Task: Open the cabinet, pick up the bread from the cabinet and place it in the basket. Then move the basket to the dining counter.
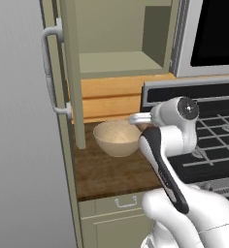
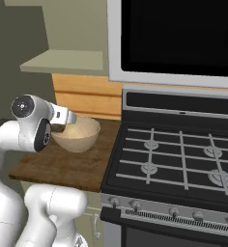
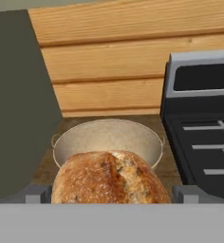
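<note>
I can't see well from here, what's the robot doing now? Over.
End effector wide around bread. Bread near basket, not in. Cabinet open. Path clear.

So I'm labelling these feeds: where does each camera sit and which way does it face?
Left base view: behind the arm on its left, facing the open cabinet and basket.
Right base view: behind on its right, facing basket and stove; arm lower left.
Hand view: on the hand, facing bread above the basket.
All share the basket.
</note>
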Motion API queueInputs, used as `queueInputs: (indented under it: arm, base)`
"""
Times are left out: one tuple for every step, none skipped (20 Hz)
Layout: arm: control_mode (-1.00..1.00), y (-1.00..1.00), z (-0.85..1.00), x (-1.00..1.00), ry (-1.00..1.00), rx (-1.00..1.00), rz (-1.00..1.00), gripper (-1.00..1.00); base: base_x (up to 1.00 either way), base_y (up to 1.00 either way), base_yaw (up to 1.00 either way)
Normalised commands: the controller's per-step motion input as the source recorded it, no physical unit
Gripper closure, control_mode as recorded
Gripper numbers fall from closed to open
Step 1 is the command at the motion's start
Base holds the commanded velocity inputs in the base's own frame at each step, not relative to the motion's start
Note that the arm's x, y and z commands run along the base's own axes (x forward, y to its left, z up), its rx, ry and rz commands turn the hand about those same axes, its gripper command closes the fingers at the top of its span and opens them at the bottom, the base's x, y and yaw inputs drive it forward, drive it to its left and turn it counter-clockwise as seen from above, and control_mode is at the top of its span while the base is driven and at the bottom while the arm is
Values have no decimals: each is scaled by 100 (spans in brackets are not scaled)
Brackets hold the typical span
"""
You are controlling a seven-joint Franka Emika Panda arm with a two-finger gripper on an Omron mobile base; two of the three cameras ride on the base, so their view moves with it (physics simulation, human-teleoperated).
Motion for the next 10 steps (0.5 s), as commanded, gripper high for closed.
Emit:
queueInputs:
  arm:
    - [-100,0,-39,52,11,8,0,100]
    - [-100,0,-38,54,11,8,0,100]
    - [-100,0,-37,55,13,7,0,100]
    - [-100,0,-36,56,17,5,0,100]
    - [-100,3,-39,49,20,0,0,100]
    - [-100,12,-44,30,19,0,0,100]
    - [-100,16,-44,34,19,0,0,100]
    - [-100,18,-36,41,25,0,0,100]
    - [-100,19,-33,54,22,0,0,100]
    - [-100,21,-29,56,20,0,0,100]
  base:
    - [0,0,0]
    - [0,0,0]
    - [0,0,0]
    - [0,0,0]
    - [0,0,0]
    - [0,0,0]
    - [0,0,0]
    - [0,0,0]
    - [0,0,0]
    - [0,0,0]
